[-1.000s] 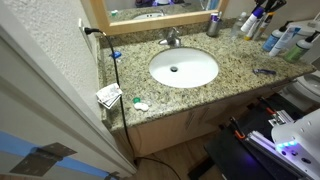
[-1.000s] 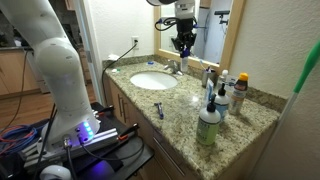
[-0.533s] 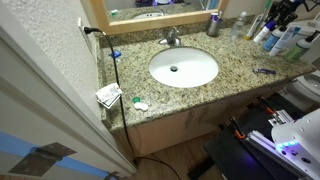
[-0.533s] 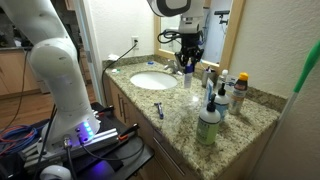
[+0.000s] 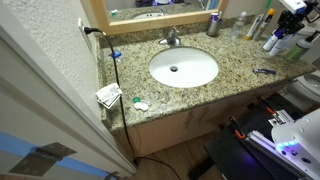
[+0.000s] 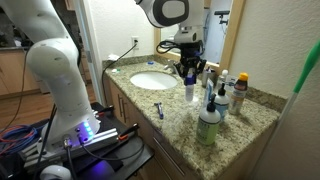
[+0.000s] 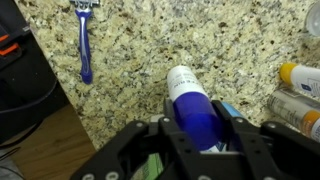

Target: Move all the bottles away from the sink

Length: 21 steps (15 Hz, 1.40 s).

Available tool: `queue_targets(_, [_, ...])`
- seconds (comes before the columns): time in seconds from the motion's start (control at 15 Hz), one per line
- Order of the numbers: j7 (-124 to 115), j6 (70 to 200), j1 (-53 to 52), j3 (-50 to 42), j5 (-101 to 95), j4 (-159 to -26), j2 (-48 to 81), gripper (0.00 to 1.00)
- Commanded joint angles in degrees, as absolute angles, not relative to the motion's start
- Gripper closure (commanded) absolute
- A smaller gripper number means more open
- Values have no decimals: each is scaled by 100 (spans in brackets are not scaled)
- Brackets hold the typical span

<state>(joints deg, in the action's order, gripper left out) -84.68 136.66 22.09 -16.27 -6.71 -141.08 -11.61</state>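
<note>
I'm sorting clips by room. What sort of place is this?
Most likely a bathroom: a sink with faucet set in a granite counter, a mirror above, a razor and toiletry bottles beside it.

The jaws grip a blue-topped white bottle [image 5: 271, 42] beside other bottles [image 5: 293, 42], well apart from the sink [image 5: 200, 75].

Bare counter [image 7: 140, 50] lies between razor [image 7: 84, 42] and bottles [image 7: 298, 75]; the bottles stand crowded.

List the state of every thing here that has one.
Hand: shut on the white plastic bottle with blue top.
White oval sink: empty.
Chrome faucet: off.
Blue plastic razor: lying flat on the granite counter.
Green pump bottle: standing upright.
</note>
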Motion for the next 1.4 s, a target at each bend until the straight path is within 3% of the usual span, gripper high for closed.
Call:
queue_targets(0.0, [-8454,13657,2255,-1578,-654,-14098,-1161,59])
queue_targets(0.07, [-8456,13658,2255,-1575,-654,-14098,-1162,84])
queue_targets(0.4, [-8700,13943,2432,-1743,-707,-14190,-1017,84])
queue_targets(1.0, [-8867,13161,2278,-1851,-258,-13927,-849,84])
queue_targets(1.07, [-9114,13254,2360,-1777,-609,-14025,-960,59])
queue_targets(1.27, [-9028,13245,2328,-1779,-380,-14024,-940,59])
queue_targets(1.33, [-9223,13230,2373,-1752,-544,-14018,-939,84])
